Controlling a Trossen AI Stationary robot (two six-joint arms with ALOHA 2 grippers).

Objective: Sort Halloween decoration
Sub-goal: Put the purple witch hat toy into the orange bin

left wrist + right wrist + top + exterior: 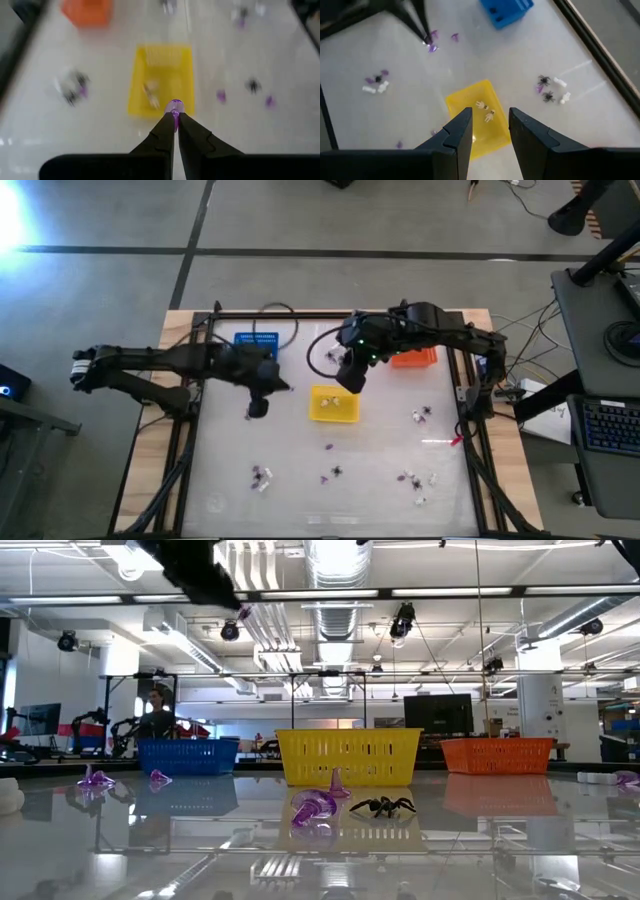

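At the bench's near edge in the low view, a purple trinket (316, 808) and a black spider trinket (383, 806) lie side by side in front of the yellow basket (348, 756). More purple pieces (97, 780) sit off at 9 o'clock, near the blue basket (188, 755); the orange basket (497, 754) stands at 3 o'clock.

From above, loose trinkets (262, 476) scatter over the bench's (230, 450) near half, with another cluster (421, 415) toward 4 o'clock of the yellow basket.

Left claw (257, 409) hangs just off the yellow basket's 9 o'clock side, raised above the bench, fingers pinched tight on a small purple trinket (174, 106) that sticks out past the tips.

Right claw (490, 125) hovers over the yellow basket's far edge, 12 o'clock side, fingers parted a moderate way and holding nothing. Directly below it, two cream figures (485, 110) lie inside the yellow basket.

Far background: a person (157, 712) stands beyond the blue basket.
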